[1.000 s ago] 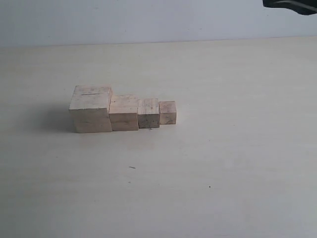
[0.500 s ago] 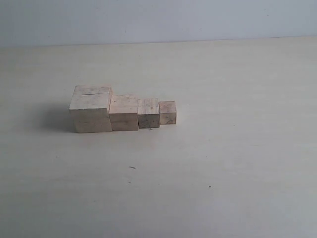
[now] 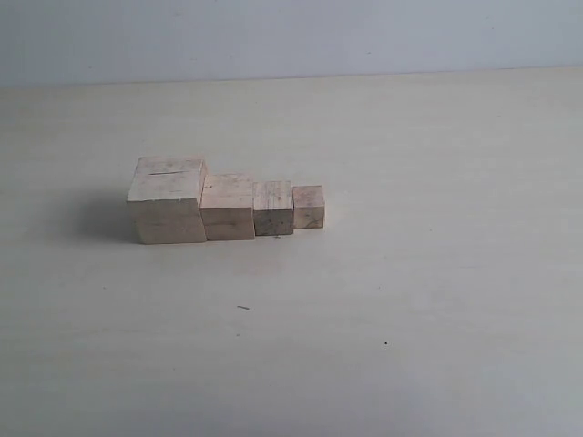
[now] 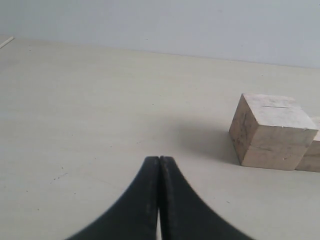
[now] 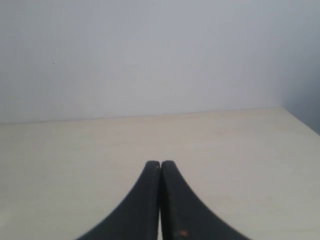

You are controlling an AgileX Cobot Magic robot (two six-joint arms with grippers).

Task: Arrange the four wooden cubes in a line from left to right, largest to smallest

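Note:
Four pale wooden cubes stand side by side in a row on the table in the exterior view. The largest cube (image 3: 168, 200), with a thin slit on its top, is at the left. Then come the second cube (image 3: 228, 208), the third cube (image 3: 273, 208) and the smallest cube (image 3: 308, 207) at the right. Neighbouring cubes touch or nearly touch. Neither arm shows in the exterior view. My left gripper (image 4: 159, 160) is shut and empty, well short of the largest cube (image 4: 272, 131). My right gripper (image 5: 160, 164) is shut and empty over bare table, with no cube in its view.
The table (image 3: 437, 273) is a pale beige surface that ends at a light wall (image 3: 291, 36) at the back. A small dark speck (image 3: 243, 308) lies in front of the cubes.
A dark part of an arm at the top right corner of the exterior view has gone out of view. The cubes have not moved.

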